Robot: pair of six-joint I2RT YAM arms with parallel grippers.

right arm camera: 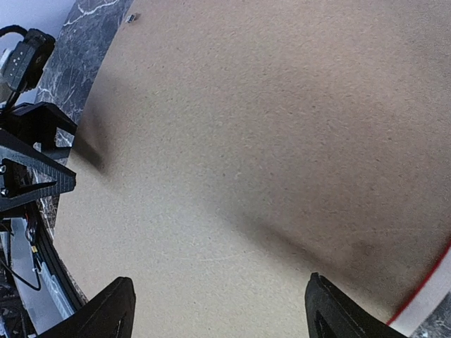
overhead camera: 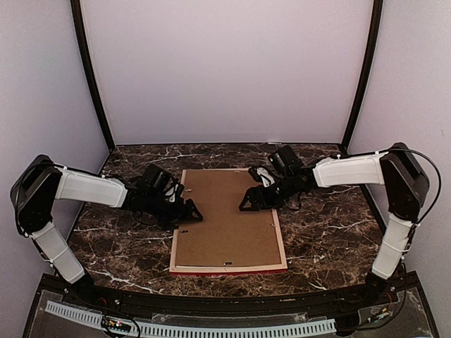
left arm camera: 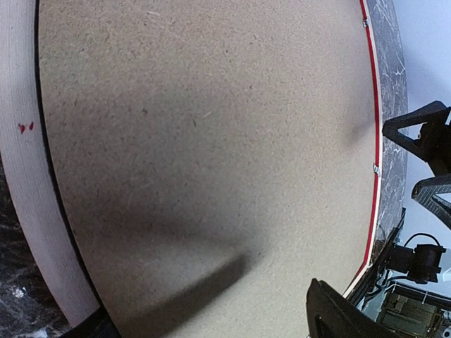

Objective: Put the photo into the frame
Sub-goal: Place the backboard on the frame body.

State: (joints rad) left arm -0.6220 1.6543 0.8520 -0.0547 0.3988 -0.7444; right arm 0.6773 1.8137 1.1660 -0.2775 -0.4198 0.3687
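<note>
**Frame face down, both arms over its back**

The table (overhead camera: 324, 232) carries the frame (overhead camera: 229, 267) at its middle. It lies face down, likely so the back can be opened for the photo, which no view shows. A brown backing board (overhead camera: 225, 218) fills it. The left gripper (overhead camera: 189, 213) and right gripper (overhead camera: 248, 201) hang over opposite sides of the board, both spread wide and empty. The left wrist view brings out small clips (left arm camera: 375, 167) on the red edge, which are mere specks from overhead.

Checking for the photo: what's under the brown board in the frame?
Only the frame's pale rim shows around the board, on the table. Anything beneath the board is hidden.
</note>
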